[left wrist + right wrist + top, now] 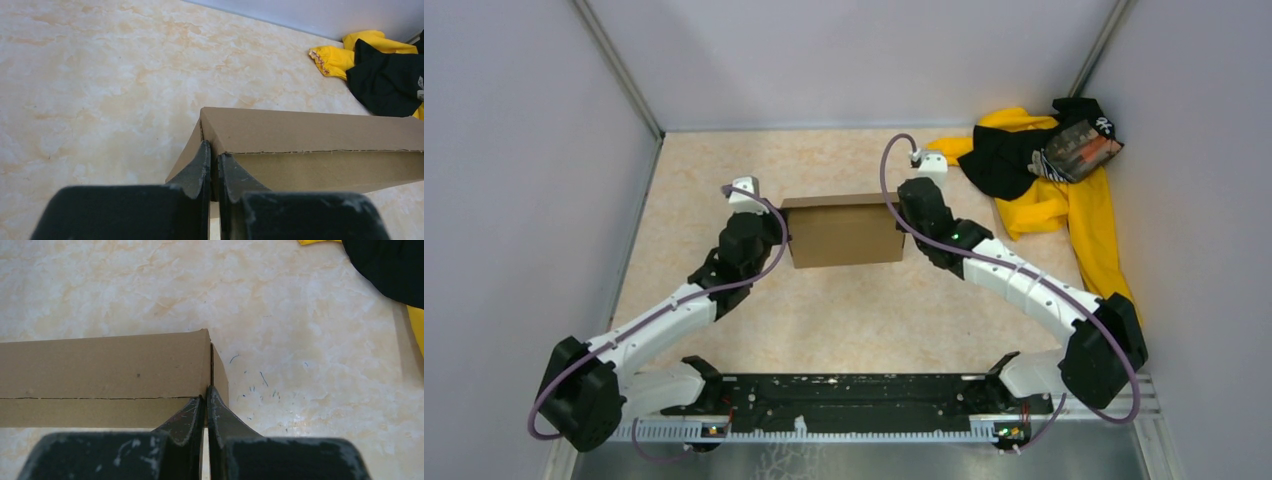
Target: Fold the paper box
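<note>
The brown cardboard paper box [844, 232] stands on the marble-patterned table between my two arms, with its panels folded up into a box shape. My left gripper [782, 237] is shut on the thin wall at the box's left end. In the left wrist view the left gripper [214, 156] pinches that wall at the corner of the paper box [310, 132]. My right gripper [902, 216] is shut on the wall at the right end. The right wrist view has the right gripper [206, 396] clamped on the edge of the paper box [100, 365].
A yellow-and-black clothing pile [1044, 170] lies at the back right by the wall, and it shows in the left wrist view [380, 70] and the right wrist view [390, 265]. Grey walls enclose the table on three sides.
</note>
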Tool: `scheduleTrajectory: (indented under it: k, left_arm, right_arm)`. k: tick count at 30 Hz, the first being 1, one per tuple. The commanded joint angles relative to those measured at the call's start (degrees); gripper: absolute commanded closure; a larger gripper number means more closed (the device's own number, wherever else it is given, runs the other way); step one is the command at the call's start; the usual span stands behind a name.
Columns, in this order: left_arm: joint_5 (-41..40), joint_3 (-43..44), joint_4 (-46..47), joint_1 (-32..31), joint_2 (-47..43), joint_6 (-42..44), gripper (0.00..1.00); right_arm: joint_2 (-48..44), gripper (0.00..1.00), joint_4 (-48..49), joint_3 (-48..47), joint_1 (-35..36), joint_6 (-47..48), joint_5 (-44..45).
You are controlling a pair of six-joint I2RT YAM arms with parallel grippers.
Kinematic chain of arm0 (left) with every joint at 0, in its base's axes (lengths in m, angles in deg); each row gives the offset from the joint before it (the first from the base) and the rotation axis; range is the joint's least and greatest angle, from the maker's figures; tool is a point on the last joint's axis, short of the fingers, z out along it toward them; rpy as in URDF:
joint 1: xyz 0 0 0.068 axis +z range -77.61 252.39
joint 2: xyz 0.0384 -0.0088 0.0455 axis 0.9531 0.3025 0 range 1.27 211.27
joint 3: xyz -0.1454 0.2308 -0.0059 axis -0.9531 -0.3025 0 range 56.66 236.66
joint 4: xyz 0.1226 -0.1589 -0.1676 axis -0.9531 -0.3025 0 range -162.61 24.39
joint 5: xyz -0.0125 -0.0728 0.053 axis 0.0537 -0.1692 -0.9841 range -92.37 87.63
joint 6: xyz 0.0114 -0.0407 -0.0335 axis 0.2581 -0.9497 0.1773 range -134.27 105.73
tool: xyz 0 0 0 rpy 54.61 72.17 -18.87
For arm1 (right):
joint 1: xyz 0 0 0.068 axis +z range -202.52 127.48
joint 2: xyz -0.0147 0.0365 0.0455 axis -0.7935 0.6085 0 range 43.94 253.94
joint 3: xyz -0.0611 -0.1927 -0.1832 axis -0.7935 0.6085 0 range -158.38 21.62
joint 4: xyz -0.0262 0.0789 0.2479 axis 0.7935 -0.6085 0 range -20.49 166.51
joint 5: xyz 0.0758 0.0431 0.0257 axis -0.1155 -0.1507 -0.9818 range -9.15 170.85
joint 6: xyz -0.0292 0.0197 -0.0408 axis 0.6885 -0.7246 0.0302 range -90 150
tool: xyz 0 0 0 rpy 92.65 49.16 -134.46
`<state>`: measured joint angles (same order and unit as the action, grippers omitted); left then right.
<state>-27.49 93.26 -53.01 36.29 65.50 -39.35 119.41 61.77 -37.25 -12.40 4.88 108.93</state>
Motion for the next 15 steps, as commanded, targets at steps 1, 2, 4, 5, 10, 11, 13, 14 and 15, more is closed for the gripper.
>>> scheduleTrajectory:
  k: [1,2,4,5,10,11,13,14,15]
  left_arm:
    - [13.4,-7.5,-13.1,-3.5,6.9,-5.3,1.00]
    - [13.7,-8.0,-12.2,-3.5,7.1,-5.3,1.00]
    - [13.9,-8.8,-10.7,-3.5,7.1,-5.3,1.00]
    - [14.1,-9.2,-10.3,-3.5,7.0,-5.1,1.00]
    - [14.6,-12.1,-8.0,-3.5,4.4,-4.5,1.00]
    - [14.7,-12.8,-7.5,-3.6,3.9,-4.6,1.00]
    - [14.8,-13.8,-6.7,-3.6,3.1,-4.5,1.00]
    - [14.9,-14.1,-6.3,-3.6,2.8,-4.4,1.00]
    - [14.7,-14.2,-6.1,-3.6,2.7,-4.2,1.00]
  right_arm:
    - [2.4,1.00,-5.5,4.0,2.5,-3.6,-10.4]
    - [2.4,1.00,-5.2,4.4,2.5,-3.7,-10.5]
    - [2.4,1.00,-4.8,5.1,2.4,-4.0,-10.9]
    - [2.2,1.00,-4.6,5.6,2.5,-4.0,-11.0]
    - [0.0,1.00,-3.1,8.8,2.5,-4.1,-11.0]
    - [-0.4,1.00,-2.8,9.5,2.5,-4.0,-11.1]
    - [-1.7,1.00,-0.9,11.6,2.5,-3.6,-11.7]
    - [-2.3,1.00,-0.3,12.7,2.5,-3.7,-11.5]
    - [-2.7,1.00,0.0,13.7,2.5,-3.7,-11.4]
